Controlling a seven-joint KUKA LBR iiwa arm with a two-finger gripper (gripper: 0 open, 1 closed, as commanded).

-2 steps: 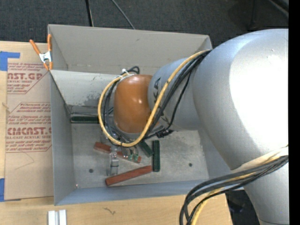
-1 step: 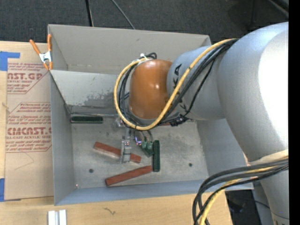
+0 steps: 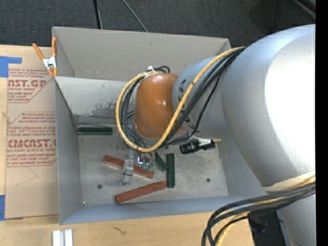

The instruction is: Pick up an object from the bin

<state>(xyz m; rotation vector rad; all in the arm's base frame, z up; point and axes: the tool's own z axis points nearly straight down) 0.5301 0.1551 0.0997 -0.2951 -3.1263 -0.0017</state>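
The grey metal bin (image 3: 66, 152) has a scuffed, mostly bare floor with a few small things lying loose toward its front half. My arm comes in from the right, and my orange cover (image 3: 154, 106), looped with yellow and black cables (image 3: 122, 111), hangs over the middle of the bin.

Below it my claw (image 3: 127, 174) is down at the floor, right at a short red-brown stick (image 3: 113, 162) that lies slantwise in the front middle of the bin. The claw crosses that stick near its middle. I cannot tell whether the claw is wide or narrow, nor whether it has hold of the stick.

Just in front of it, nearer the front wall, lies a long red-brown stick (image 3: 141, 192), also on a slant. A dark green bar (image 3: 170, 170) lies just to the right of the claw, running front to back, its near end close to the long stick's tip. A second green bar (image 3: 95, 130) lies well apart by the left back wall. A black pen-like piece (image 3: 197, 146) lies to the right, under my arm.
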